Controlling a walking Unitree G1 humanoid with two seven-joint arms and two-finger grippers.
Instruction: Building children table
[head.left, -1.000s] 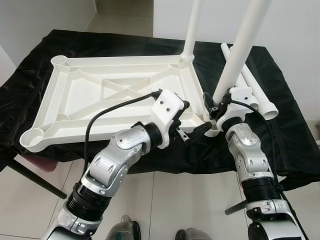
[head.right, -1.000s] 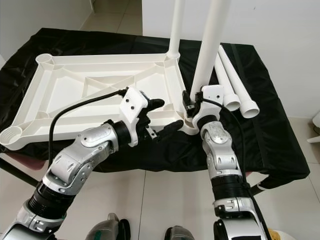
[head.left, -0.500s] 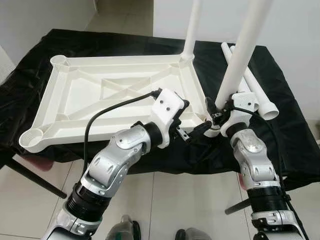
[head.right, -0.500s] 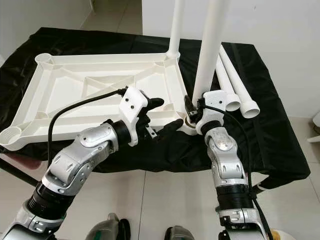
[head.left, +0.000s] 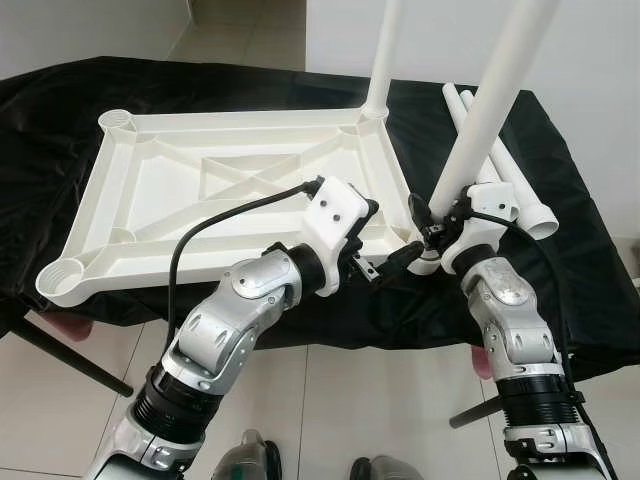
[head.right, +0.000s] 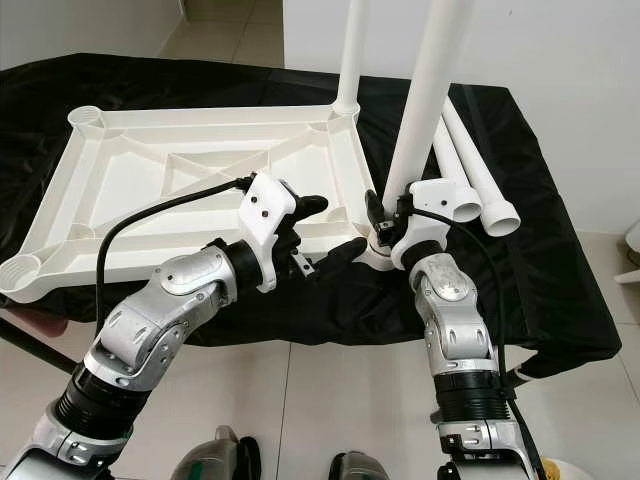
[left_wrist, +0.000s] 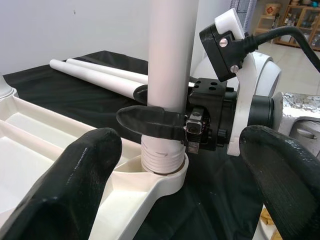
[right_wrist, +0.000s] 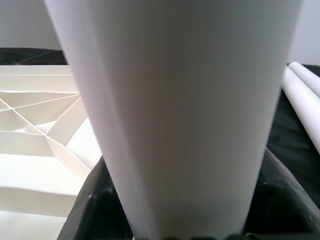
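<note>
A white table top (head.left: 160, 190) lies upside down on the black-covered table. One white leg (head.left: 380, 60) stands upright in its far right corner. A second leg (head.left: 485, 110) stands, slightly tilted, in the near right corner socket (left_wrist: 165, 182). My right gripper (head.left: 432, 225) is shut on this leg just above its threaded end (left_wrist: 160, 162). My left gripper (head.left: 385, 235) is open beside that same corner, its fingers (left_wrist: 75, 185) on either side of the socket without touching the leg. In the right wrist view the held leg (right_wrist: 175, 110) looms close.
Two loose white legs (head.left: 515, 175) lie side by side on the black cloth (head.left: 570, 290) at the right. The two left corner sockets (head.left: 60, 275) hold nothing. Tiled floor (head.left: 380, 400) lies below the table's near edge, and a dark strut (head.left: 60, 355) slants at lower left.
My right wrist has turned around the near leg and its forearm has swung a little to the right. The leg leans slightly more. The left arm has stayed put.
</note>
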